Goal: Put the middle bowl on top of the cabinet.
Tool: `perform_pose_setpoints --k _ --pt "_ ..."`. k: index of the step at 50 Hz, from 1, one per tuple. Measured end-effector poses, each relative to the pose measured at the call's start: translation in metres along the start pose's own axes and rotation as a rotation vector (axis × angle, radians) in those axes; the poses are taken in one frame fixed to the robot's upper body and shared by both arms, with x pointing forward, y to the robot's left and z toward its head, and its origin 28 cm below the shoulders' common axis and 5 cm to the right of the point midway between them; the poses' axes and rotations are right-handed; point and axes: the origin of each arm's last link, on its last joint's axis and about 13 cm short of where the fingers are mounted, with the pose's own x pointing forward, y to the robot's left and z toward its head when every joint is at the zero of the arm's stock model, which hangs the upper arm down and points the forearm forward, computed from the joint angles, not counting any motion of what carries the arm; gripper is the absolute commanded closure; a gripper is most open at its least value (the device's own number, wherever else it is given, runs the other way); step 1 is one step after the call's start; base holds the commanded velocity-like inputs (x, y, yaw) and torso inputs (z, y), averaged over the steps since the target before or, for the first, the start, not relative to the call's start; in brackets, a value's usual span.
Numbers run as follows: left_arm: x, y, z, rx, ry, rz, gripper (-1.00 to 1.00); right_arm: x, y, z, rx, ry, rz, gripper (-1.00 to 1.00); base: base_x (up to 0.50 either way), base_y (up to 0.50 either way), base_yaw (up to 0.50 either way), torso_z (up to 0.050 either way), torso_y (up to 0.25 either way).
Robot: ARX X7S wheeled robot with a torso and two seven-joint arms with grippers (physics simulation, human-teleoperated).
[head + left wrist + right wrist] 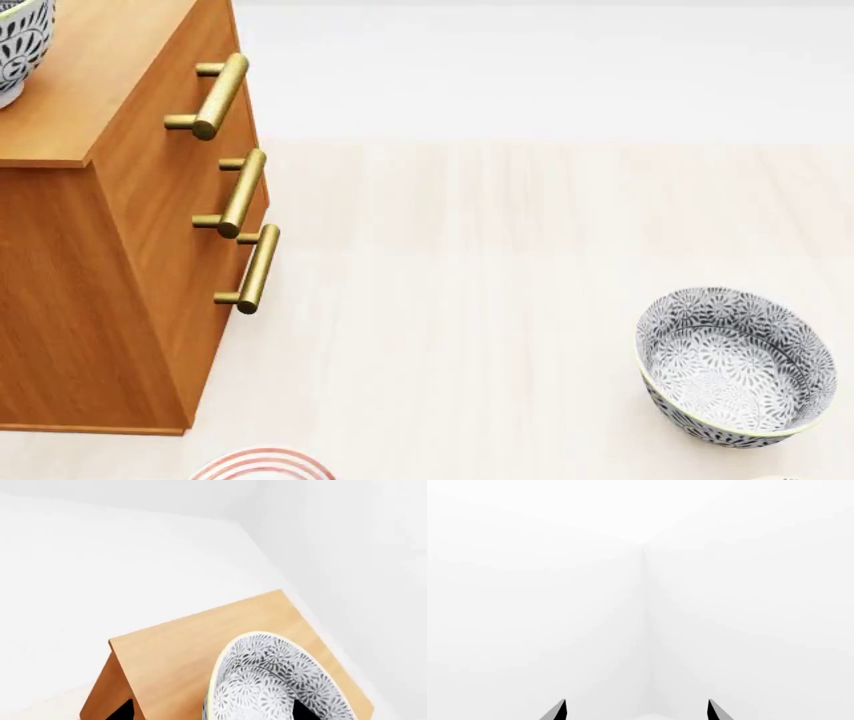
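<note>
The middle bowl (280,680), grey-and-white floral with a pale rim, rests on the cabinet's light wood top (200,635). In the head view only an edge of this bowl (16,45) shows, at the far left on the cabinet (94,300). My left gripper (213,712) is open. One dark fingertip is over the cabinet's side and the other is inside the bowl, so the bowl's near rim lies between them without being pinched. My right gripper (637,711) is open and faces a bare white wall corner, with nothing between its fingers. Neither arm shows in the head view.
A second floral bowl (734,365) sits on the pale wood table at the right. A red-and-white striped round object (262,464) peeks in at the bottom edge. Three brass bar handles (240,190) stick out from the cabinet front. White walls stand behind.
</note>
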Motion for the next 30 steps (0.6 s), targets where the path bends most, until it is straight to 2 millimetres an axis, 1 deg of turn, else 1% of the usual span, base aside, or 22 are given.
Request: perform_pose_setpoints --k 5,15,30 --pt "-0.014 0.004 0.002 0.021 -0.072 -0.041 -1.0 0.0 -0.001 0.0 0.0 -0.001 0.0 -1.0 0.0 0.0 0.0 0.0 0.0" --pt "-0.042 0.016 -0.004 0.101 -0.267 -0.165 -1.0 0.0 -0.002 0.0 -0.001 -0.002 0.002 -1.0 0.0 0.0 0.0 0.0 0.0" --pt "-0.071 0.026 -0.023 0.228 -0.485 -0.429 -1.0 0.001 -0.003 -0.001 0.0 -0.005 0.004 -1.0 0.0 0.0 0.0 0.0 0.0"
